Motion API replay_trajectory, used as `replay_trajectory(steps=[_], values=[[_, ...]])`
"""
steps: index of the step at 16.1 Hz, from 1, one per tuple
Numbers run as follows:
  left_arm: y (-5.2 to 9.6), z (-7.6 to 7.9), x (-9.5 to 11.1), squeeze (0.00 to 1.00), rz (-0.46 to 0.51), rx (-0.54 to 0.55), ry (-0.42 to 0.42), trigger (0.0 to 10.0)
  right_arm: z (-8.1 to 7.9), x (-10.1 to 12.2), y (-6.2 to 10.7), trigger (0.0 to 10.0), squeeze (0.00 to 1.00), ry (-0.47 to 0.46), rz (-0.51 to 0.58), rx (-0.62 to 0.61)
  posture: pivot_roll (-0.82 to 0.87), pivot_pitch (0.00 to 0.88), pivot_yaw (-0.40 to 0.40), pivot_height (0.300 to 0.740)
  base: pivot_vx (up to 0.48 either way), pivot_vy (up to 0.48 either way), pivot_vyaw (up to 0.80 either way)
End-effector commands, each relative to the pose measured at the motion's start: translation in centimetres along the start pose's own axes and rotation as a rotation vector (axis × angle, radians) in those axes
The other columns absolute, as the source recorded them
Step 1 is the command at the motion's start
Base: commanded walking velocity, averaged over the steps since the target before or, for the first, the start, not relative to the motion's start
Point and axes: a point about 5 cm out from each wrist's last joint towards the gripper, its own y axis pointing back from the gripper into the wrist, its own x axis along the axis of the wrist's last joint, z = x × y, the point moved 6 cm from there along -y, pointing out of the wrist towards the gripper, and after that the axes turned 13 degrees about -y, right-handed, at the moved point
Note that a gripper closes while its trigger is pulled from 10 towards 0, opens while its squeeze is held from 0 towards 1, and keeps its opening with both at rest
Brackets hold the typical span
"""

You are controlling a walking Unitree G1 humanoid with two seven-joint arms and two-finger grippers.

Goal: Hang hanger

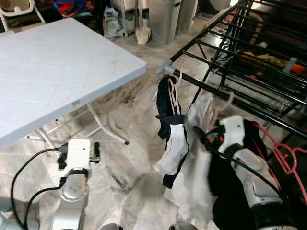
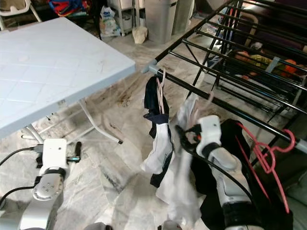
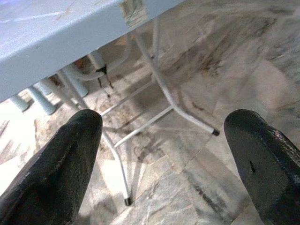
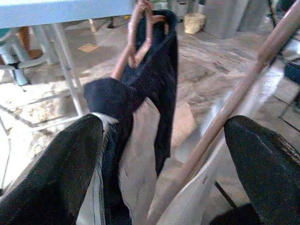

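Note:
A navy and white garment point(image 1: 170, 129) hangs on a pale pink hanger point(image 1: 173, 81) hooked over the black drying rack's front rail point(image 1: 240, 96). Beside it a white garment point(image 1: 194, 163) hangs on a second pale hanger point(image 1: 224, 103). My right gripper point(image 1: 202, 135) is raised against the white garment, just below the rail. In the right wrist view it point(image 4: 164, 154) is open, and the pale hanger's arm point(image 4: 225, 112) runs between the fingers untouched. A red hanger point(image 1: 287, 155) hangs further right over black cloth point(image 1: 235, 191). My left gripper point(image 3: 164, 154) is open and empty, high over the floor.
A white folding table point(image 1: 62, 62) stands on the left, its legs point(image 3: 159, 89) ahead of my left gripper. A grey bin point(image 1: 163, 21) and a bag point(image 1: 112, 21) are at the back. The rack's bars point(image 1: 259, 52) fill the right, over marble floor point(image 1: 134, 158).

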Motion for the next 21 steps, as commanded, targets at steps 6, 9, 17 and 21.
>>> replay_trajectory(steps=[6, 9, 17, 21], values=[[0.6, -0.2, 0.2, 0.00, 0.009, 0.020, -0.037, 10.0, -1.8, 1.3, -0.7, 10.0, 0.00, 0.191, -0.006, 0.046, -0.03, 0.085, -0.009, 0.740, 0.000, 0.000, 0.00], [0.4, 0.0, 0.5, 0.00, 0.016, 0.016, -0.034, 10.0, 1.0, 1.3, 0.3, 10.0, 0.00, 0.222, -0.005, -0.118, -0.03, 0.082, -0.012, 0.740, 0.000, 0.000, 0.00], [-0.1, 0.1, 0.8, 0.00, 0.024, 0.019, -0.044, 10.0, -1.0, 7.1, 3.7, 10.0, 0.00, 0.211, 0.326, -0.139, -0.05, 0.067, 0.003, 0.740, 0.000, 0.000, 0.00], [-0.2, 0.0, 0.9, 0.00, 0.025, 0.024, -0.045, 10.0, -5.6, 5.9, 3.3, 10.0, 0.00, 0.167, 0.261, 0.121, -0.04, 0.064, 0.005, 0.740, 0.000, 0.000, 0.00]])
